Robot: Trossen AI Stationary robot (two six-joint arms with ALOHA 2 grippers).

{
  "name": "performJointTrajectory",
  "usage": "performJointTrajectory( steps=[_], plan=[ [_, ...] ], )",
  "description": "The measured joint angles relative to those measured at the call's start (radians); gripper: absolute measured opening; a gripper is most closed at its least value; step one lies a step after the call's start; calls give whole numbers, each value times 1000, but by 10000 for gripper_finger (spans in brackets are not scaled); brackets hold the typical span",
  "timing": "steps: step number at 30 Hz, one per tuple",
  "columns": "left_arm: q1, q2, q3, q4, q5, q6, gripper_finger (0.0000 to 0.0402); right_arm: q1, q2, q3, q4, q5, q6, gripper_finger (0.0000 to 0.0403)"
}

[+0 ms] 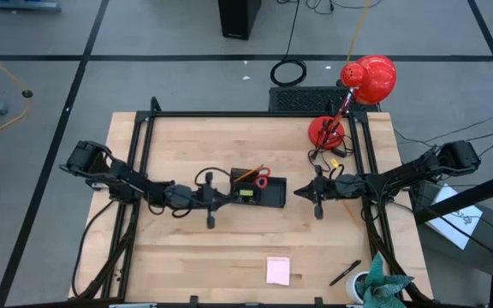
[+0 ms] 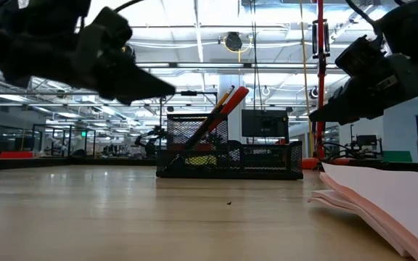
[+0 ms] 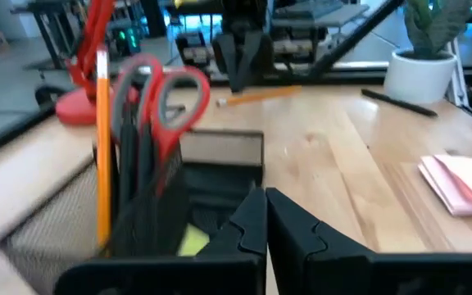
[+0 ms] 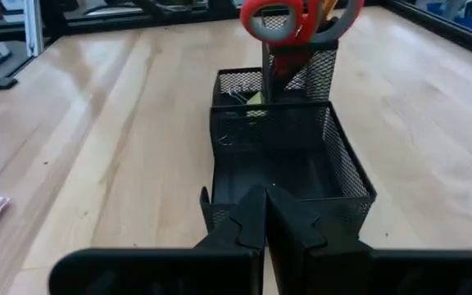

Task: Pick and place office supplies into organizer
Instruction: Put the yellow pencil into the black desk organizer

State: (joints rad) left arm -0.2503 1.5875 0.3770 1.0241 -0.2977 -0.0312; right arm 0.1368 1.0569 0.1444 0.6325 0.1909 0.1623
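The black mesh organizer (image 1: pixel 268 193) stands mid-table. Its taller left section holds red-handled scissors (image 3: pixel 164 97) and an orange pencil (image 3: pixel 102 139), and a yellow item (image 3: pixel 193 240) lies in a low compartment. My left gripper (image 1: pixel 228 198) is shut and hovers just above the organizer's left end (image 2: pixel 169 88). My right gripper (image 1: pixel 299 192) is shut and hovers off its right end (image 2: pixel 314 114). A pink sticky-note pad (image 1: pixel 278 270) and a dark pen (image 1: pixel 345 273) lie near the front edge. Another pencil (image 3: pixel 260 96) lies under my right arm.
A red desk lamp (image 1: pixel 368 81) stands on its base (image 1: pixel 325 133) at the far right corner. A potted plant (image 1: pixel 383 288) sits at the near right corner. Black frame rails (image 1: pixel 135 162) run along both table sides.
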Motion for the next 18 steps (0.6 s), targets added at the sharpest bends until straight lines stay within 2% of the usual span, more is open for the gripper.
performJointTrajectory(
  steps=[7, 10, 12, 18],
  plan=[
    [-2, 0, -32, -32, 6, -23, 18, 0, 0, 0, 13, 96, 8, 4],
    [-2, 0, -32, -32, 8, 8, 11, 6, -3, 33, -64, 97, 10, 4],
    [-2, 0, -32, -32, 8, 28, 5, 25, -3, 101, -218, 105, 17, 4],
    [-2, 0, -32, -32, 8, 32, 13, 117, 1, 446, -976, 278, 156, 4]
  ],
)
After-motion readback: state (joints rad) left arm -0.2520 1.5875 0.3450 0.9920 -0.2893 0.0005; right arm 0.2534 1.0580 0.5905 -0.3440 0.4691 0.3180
